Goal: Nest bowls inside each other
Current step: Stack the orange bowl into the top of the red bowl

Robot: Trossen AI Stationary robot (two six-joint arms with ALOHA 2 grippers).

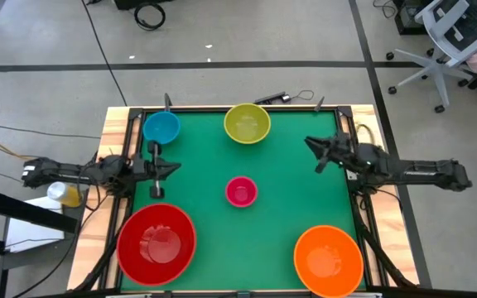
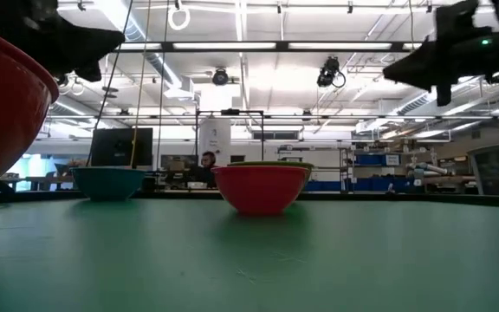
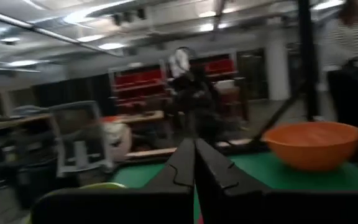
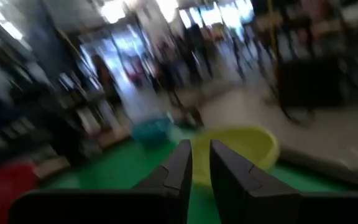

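With the jaws of the left gripper (image 1: 175,168) together and those of the right gripper (image 1: 313,142) slightly apart, both empty, the five bowls (image 1: 241,191) sit separately on the green table (image 1: 288,199), so a descent on any rim without reopening would likely tip or push it.
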